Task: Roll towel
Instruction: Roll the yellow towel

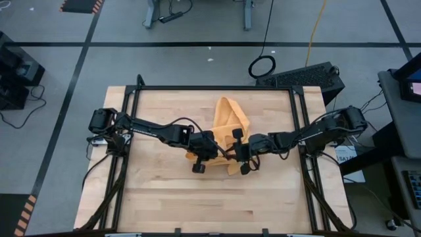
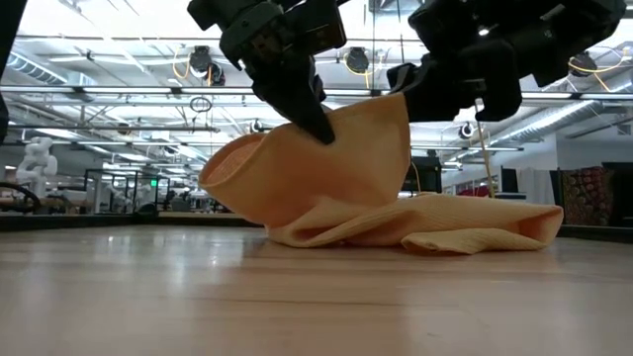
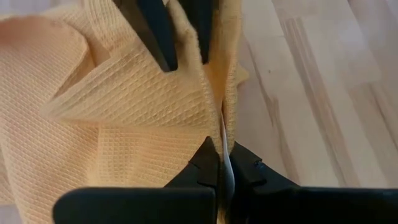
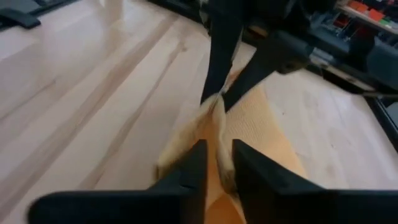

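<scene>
Seen from the high view, the towel (image 1: 228, 125) lies mid-counter (image 1: 158, 197), long axis running from about 12 o'clock down to 6 o'clock, far end flat, near end bunched under both arms. Left gripper (image 1: 202, 158) sits at the near end's 9 o'clock side, right gripper (image 1: 243, 158) at its 3 o'clock side, close together, each about equally near the cloth.

Low view: the towel's (image 2: 336, 188) near edge is lifted off the counter (image 2: 297, 307) into a standing flap; the rest trails flat toward 3 o'clock. Both grippers come down onto the flap's top edge.

Left wrist view: left gripper (image 3: 224, 163) closed tight, pinching a folded edge of towel (image 3: 112, 112).

Right wrist view: right gripper (image 4: 217, 163) nearly closed, cloth edge (image 4: 214, 121) caught between the fingers; other arm's gripper just beyond on the same edge.

Judgement: the roll would go toward 12 o'clock, along the long axis.
</scene>
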